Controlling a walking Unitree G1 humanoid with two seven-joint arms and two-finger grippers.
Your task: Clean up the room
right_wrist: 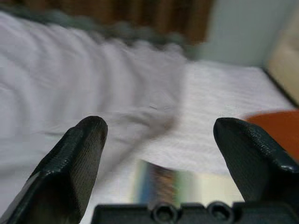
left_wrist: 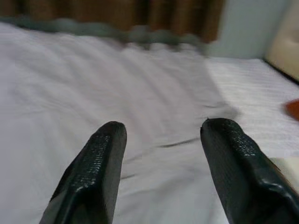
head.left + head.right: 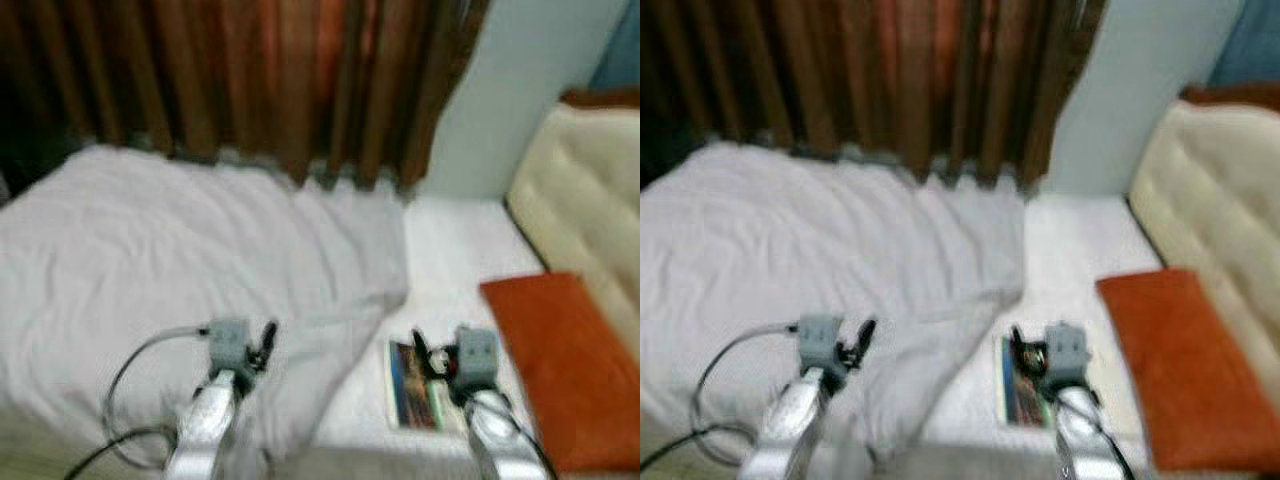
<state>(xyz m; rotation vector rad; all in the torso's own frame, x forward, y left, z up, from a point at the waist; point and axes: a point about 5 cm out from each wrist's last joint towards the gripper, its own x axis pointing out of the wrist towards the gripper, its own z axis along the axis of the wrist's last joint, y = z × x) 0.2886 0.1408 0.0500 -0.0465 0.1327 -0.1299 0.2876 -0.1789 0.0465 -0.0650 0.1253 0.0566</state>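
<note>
A rumpled grey-white blanket (image 3: 190,260) covers most of the bed, its corner reaching toward the white sheet (image 3: 455,240). A colourful book (image 3: 412,388) lies flat on the sheet near the front edge. An orange pillow (image 3: 560,360) rests to its right. My left gripper (image 2: 161,133) hovers open over the blanket's front part. My right gripper (image 1: 159,126) is open well above the book (image 1: 173,184), with nothing between its fingers (image 1: 81,149).
Brown curtains (image 3: 260,70) hang behind the bed. A cream padded headboard (image 3: 590,200) stands at the right, next to a pale wall (image 3: 520,80). A grey cable (image 3: 125,375) loops from my left arm over the blanket.
</note>
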